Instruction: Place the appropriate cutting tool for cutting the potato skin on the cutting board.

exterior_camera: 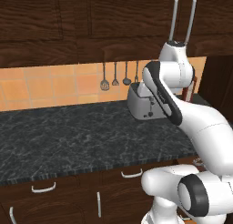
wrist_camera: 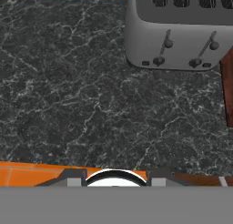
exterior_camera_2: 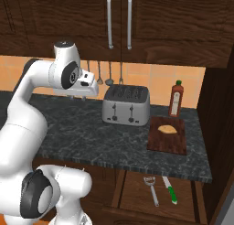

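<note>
Poised high over the middle of the bench (exterior_camera_2: 91, 137), left of the toaster (exterior_camera_2: 126, 104), with the pincer (exterior_camera_2: 77, 97) pointing down at bare dark stone. Cannot tell whether its tips are apart or together: too small and half hidden under the white hand in the right base view, and not resolved at the bottom of the hand view.

Nothing held, by the look of it. Step in hand, judged from this: reaching for the cutting tool (exterior_camera_2: 151, 189), not yet begun in earnest.

Lies in the open drawer (exterior_camera_2: 137, 192) below the front right edge of the bench, forked head toward the bench, handle running out toward the drawer front. Just beside it, to the right and apart, the green-handled knife (exterior_camera_2: 170, 190); wrong choice for skin, so to be avoided.

Cutting board (exterior_camera_2: 167, 141) at the right end of the bench, right of the toaster, with the potato (exterior_camera_2: 166, 128) resting on its back half and a bottle (exterior_camera_2: 176, 99) standing behind it.

To do it well:
- Swing right and down past the bench's front edge, keeping clear of the overhang.
- Come at the peeler from above, tips across the slender handle, well away from the knife.
- Grip mid-handle, since thin metal will likely tip or slip if pinched at one end.
- Lift straight before moving over the board's free front half.
</note>
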Controlling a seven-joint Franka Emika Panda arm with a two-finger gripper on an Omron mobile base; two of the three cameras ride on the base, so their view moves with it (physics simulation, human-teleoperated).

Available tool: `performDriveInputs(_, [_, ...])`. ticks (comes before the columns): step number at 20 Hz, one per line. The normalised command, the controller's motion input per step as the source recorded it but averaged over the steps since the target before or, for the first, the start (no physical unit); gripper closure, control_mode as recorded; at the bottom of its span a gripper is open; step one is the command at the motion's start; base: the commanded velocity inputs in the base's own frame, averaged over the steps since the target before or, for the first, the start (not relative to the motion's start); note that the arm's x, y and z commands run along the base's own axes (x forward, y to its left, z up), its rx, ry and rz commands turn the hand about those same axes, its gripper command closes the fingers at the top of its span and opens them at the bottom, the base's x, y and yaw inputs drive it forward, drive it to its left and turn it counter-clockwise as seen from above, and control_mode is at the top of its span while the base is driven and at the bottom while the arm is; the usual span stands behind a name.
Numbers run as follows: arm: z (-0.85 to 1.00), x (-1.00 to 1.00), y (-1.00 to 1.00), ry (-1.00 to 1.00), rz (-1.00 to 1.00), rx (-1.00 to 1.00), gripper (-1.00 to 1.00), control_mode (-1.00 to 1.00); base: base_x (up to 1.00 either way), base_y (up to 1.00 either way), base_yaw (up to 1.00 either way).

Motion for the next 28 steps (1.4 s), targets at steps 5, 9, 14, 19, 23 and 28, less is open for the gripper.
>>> performDriveInputs(5, [-0.08,-0.18,-0.37,0.00,-0.03,0.00,-1.00,-1.00,0.00,0.00,0.00])
performDriveInputs(9, [-0.23,-0.37,-0.76,0.01,-0.07,0.00,-1.00,-1.00,0.00,0.00,0.00])
performDriveInputs(14, [-0.34,-0.23,-0.71,0.03,-0.08,-0.03,-1.00,-1.00,0.00,0.00,0.00])
performDriveInputs(19, [-0.22,-0.26,-0.71,0.00,-0.08,0.00,-1.00,-1.00,0.00,0.00,0.00])
performDriveInputs(23, [-0.23,-0.28,-0.63,0.00,-0.08,-0.01,-1.00,-1.00,0.00,0.00,0.00])
performDriveInputs(28, [-0.40,-0.21,-0.90,0.00,-0.06,0.00,-1.00,-1.00,0.00,0.00,0.00])
